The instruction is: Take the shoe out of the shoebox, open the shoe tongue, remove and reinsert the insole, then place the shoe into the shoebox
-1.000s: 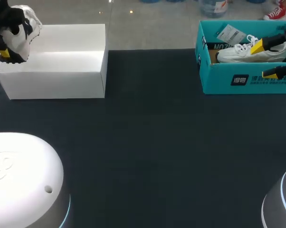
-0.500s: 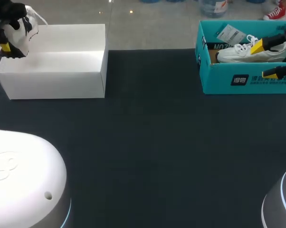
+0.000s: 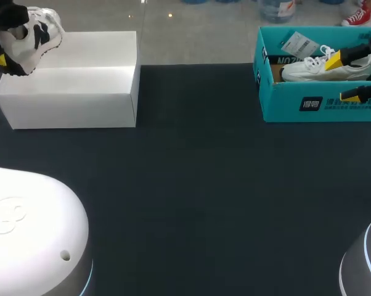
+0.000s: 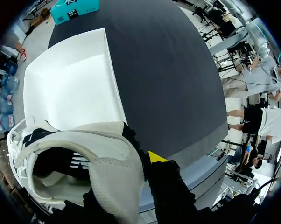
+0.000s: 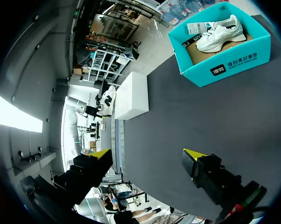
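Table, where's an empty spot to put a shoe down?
The dark table is bare between the white box and the teal shoebox, and across the near side. The white box looks empty inside too. The teal shoebox has some room left: a white shoe fills only part of it.

Left wrist cam: only one yellow fingertip (image 4: 154, 156) of the left tool (image 4: 126, 172) shows. The other one's buried behind the heel of the black-and-white shoe (image 4: 80, 154), and the shoe's toe end runs into the dark rim. Head cam: the left edge chops that tool and the right edge chops the right tool (image 3: 347, 77). The teal shoebox (image 3: 309, 102) wall hides the sole of the white shoe (image 3: 315, 69). The print on the tag (image 3: 299, 44) is too small to read.
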You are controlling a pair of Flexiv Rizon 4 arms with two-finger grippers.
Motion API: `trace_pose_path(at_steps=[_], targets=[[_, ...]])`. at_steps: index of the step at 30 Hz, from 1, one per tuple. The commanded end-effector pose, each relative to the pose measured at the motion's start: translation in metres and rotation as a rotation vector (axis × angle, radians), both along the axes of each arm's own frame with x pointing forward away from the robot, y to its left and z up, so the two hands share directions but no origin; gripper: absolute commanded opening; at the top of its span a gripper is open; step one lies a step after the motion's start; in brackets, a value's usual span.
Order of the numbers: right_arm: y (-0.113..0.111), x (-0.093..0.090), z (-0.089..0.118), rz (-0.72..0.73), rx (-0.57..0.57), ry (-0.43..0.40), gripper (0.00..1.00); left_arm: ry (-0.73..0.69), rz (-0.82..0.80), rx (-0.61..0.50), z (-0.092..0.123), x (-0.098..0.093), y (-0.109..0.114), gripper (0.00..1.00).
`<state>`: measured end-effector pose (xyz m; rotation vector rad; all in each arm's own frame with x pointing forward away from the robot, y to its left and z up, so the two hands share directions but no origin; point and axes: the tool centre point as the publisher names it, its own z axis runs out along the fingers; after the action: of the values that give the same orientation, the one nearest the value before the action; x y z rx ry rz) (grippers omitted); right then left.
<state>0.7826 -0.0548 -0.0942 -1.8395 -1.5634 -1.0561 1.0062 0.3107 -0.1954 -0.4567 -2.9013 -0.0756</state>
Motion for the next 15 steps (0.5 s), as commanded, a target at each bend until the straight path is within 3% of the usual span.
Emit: trace_pose_path(at_steps=[1, 2, 15], targets=[[0.0008, 0.0, -0.0005, -0.002, -0.003, 0.001, 1.0, 0.024, -0.714, -0.052, 0.0129, 0.0057, 0.0041, 0.0], [0.0008, 0.0, -0.0005, -0.002, -0.003, 0.001, 1.0, 0.042, -0.774, -0.091, 0.0157, 0.0074, 0.0057, 0.0], [0.0008, 0.0, -0.0005, -0.002, -0.003, 0.001, 1.0, 0.042, -0.774, -0.091, 0.0157, 0.0074, 0.0057, 0.0]])
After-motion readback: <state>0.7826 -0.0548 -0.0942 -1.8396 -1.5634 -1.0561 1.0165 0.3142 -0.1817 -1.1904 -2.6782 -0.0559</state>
